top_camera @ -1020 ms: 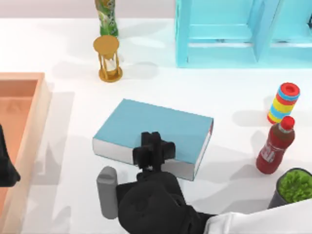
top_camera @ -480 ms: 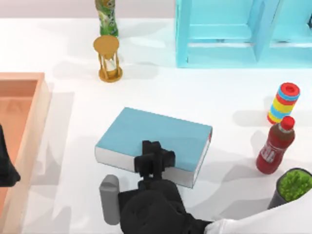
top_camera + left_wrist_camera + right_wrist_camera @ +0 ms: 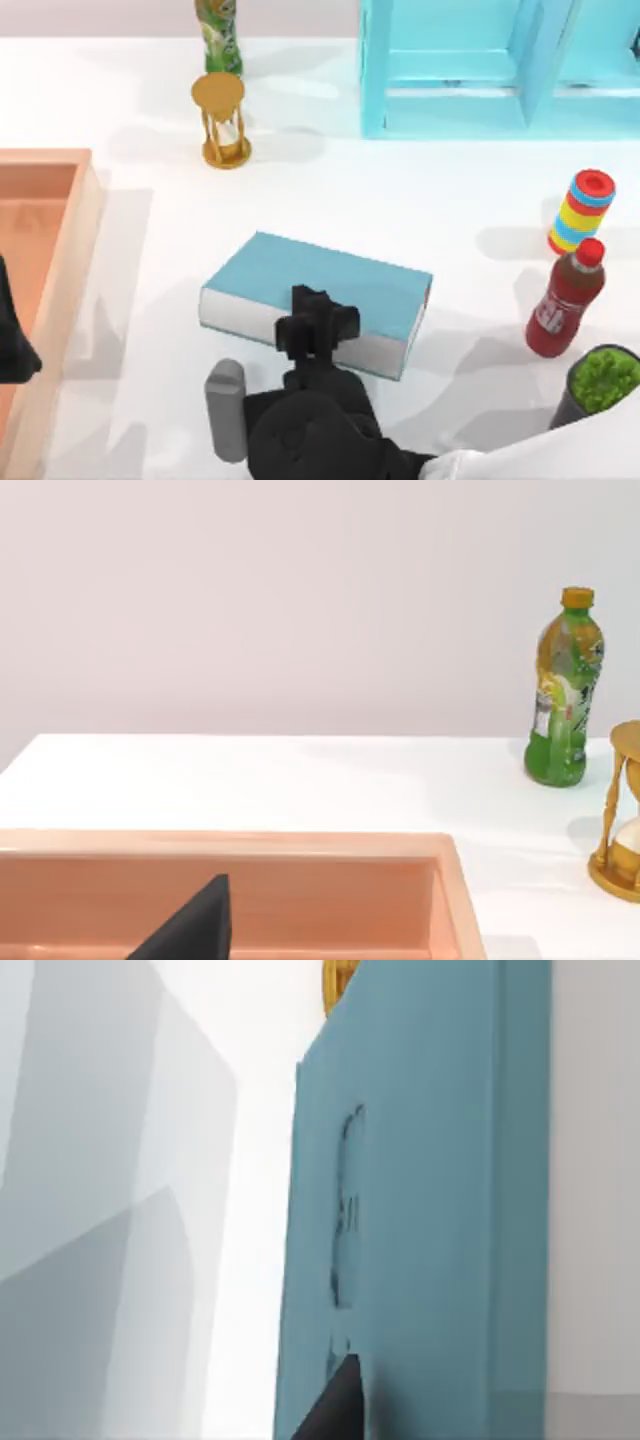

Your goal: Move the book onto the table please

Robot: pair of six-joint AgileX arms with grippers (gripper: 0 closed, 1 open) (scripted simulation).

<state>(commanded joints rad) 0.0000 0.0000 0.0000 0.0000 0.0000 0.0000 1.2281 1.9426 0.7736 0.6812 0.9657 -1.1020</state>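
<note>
Book (image 3: 330, 285) lies mid-table (image 3: 420, 190), tray (image 3: 70, 260) left.

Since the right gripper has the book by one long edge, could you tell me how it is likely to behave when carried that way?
The book looks thick and hardbound, so it should stay stiff, not flop. It is probably heavy for such a narrow hold: the right gripper grips the near edge only, so the far side may sag or twist. Its plain cover looks smooth and could slip. The left gripper sits parked by the tray.

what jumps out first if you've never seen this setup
The big light-blue book at the table's middle, with the right gripper clamped on its near edge. Next, the turquoise shelf unit at the far right and the orange-brown tray at the left edge, where the left gripper sits parked.
</note>
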